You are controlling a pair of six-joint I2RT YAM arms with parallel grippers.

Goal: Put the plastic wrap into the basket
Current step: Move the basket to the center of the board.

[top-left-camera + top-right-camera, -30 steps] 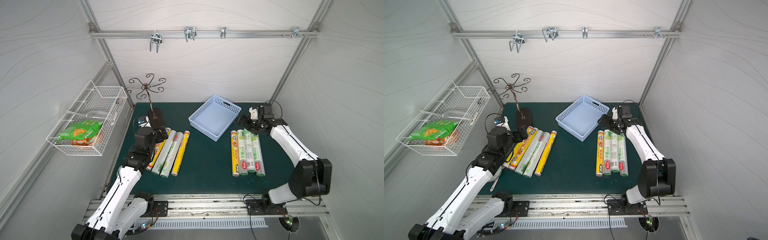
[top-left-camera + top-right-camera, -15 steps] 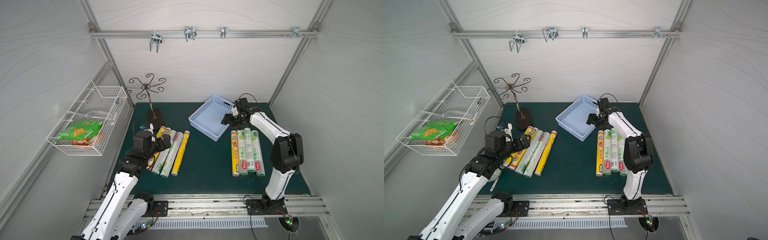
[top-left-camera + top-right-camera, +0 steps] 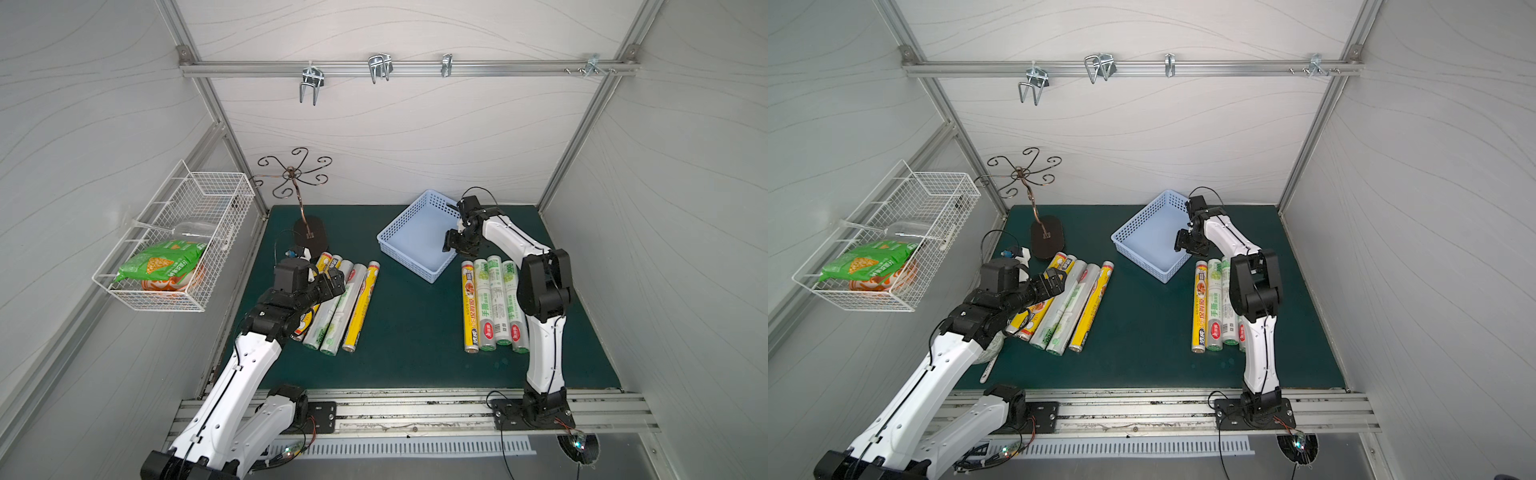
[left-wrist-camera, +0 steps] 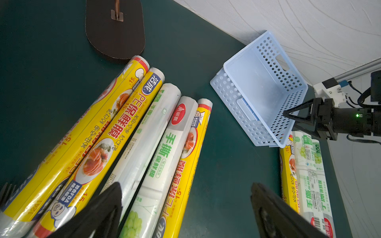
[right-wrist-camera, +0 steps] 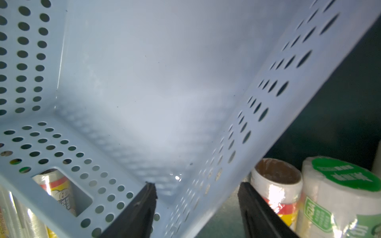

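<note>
Your right gripper is sitting astride the wall of the basket that faces the right rolls. One finger is inside and one outside, the jaws are standing partly open and not pinching the plastic, so it is holding nothing. Judging by that straddle, you are setting up to grip the wall and drag or steady the basket, which is lying skewed toward the back of the mat and is sitting empty. None of the wrap is in it. The right rolls are lying side by side on the mat just in front of the basket's near corner, and the left rolls are lying packed together, well apart from it. Your left gripper is hovering well above the left rolls with its jaws spread wide and gripping nothing. It is probably waiting to take one once the basket is sitting where a long roll can go in flat.
</note>
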